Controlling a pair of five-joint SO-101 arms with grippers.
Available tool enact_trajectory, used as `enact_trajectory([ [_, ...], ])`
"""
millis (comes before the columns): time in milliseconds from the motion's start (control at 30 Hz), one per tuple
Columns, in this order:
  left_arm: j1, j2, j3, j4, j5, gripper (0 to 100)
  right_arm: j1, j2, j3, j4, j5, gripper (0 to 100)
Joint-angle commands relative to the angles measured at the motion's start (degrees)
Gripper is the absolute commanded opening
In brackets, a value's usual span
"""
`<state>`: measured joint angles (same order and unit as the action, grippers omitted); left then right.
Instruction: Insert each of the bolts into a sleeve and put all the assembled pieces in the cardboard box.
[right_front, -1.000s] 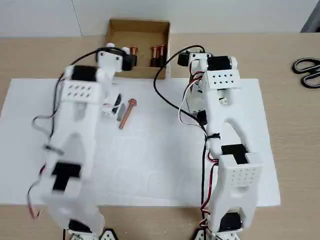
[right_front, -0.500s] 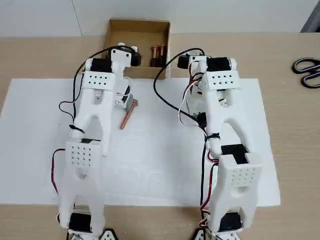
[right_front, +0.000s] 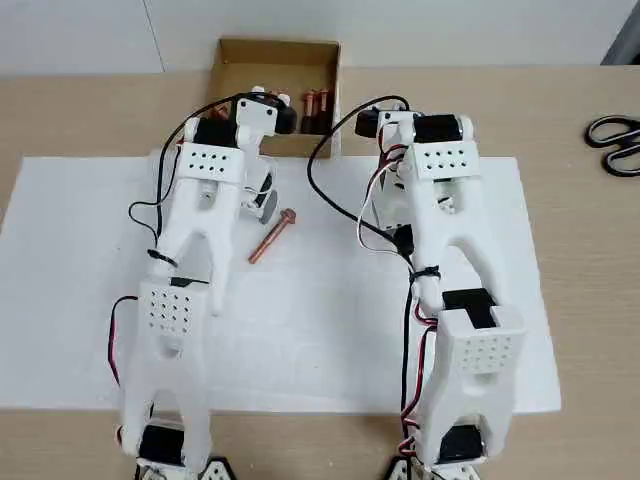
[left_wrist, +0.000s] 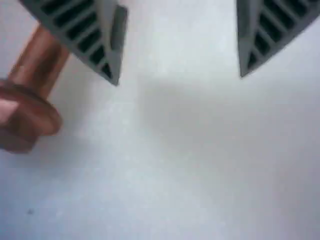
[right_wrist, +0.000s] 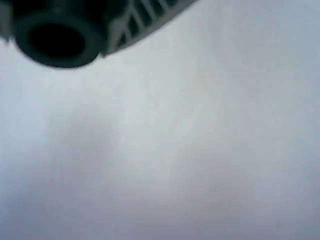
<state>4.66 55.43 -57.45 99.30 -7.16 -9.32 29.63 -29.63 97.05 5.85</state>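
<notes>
Lying flat on the white sheet (right_front: 300, 330), one copper bolt (right_front: 272, 238) sits between the two arms. It runs diagonally, with its flanged head toward the cardboard box (right_front: 228, 60).

Left end effector (left_wrist: 180, 77): released, jaws spread wide and empty, low over the sheet. In the left wrist view the bolt lies just outside one finger (left_wrist: 95, 40), not in the gap. Bare sheet fills the space between the jaws. In the high view this end effector is just beside the bolt's head, close to the sheet's far edge.

Right end effector (right_wrist: 135, 25): low over the sheet. A black sleeve (right_wrist: 55, 42) shows right against it, open end facing the camera. Cannot tell whether it is clenched on the sleeve or released. In the high view the arm covers it.

The box stands on the tabletop (right_front: 80, 110) just beyond the sheet's far edge, open side up. Assembled pieces (right_front: 315, 103) stand against its right wall. The left arm's wrist overlaps the box's near wall in the high view.

Open room: a broad strip of bare sheet runs between the arms from the bolt back to the near edge, crossed only by the right arm's cables.

Scissors (right_front: 615, 140) lie at the tabletop's right edge, well apart from the sheet.
</notes>
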Motion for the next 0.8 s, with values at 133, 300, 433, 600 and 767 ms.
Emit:
enact_trajectory([
  [133, 1.9, -14.7, 5.2, 1.1, 0.1, 15, 0.4, -4.1, -0.2, 0.8, 0.3, 0.4],
  [300, 4.0, -19.8, 13.4, 0.6, -0.3, 15, 0.3, -4.1, -0.2, 0.7, 0.3, 0.4],
  [433, 4.5, -17.6, 13.6, -0.9, -0.3, 15, 0.2, -4.1, -0.2, 0.7, 0.3, 0.4],
  [600, 4.5, -12.3, 13.4, -3.1, 0.0, 15, 0.2, -4.1, -0.2, 0.7, 0.3, 0.4],
  [767, 4.8, -10.4, 13.4, -4.1, 0.1, 15, 0.2, -4.1, -0.2, 0.7, 0.3, 0.4],
])
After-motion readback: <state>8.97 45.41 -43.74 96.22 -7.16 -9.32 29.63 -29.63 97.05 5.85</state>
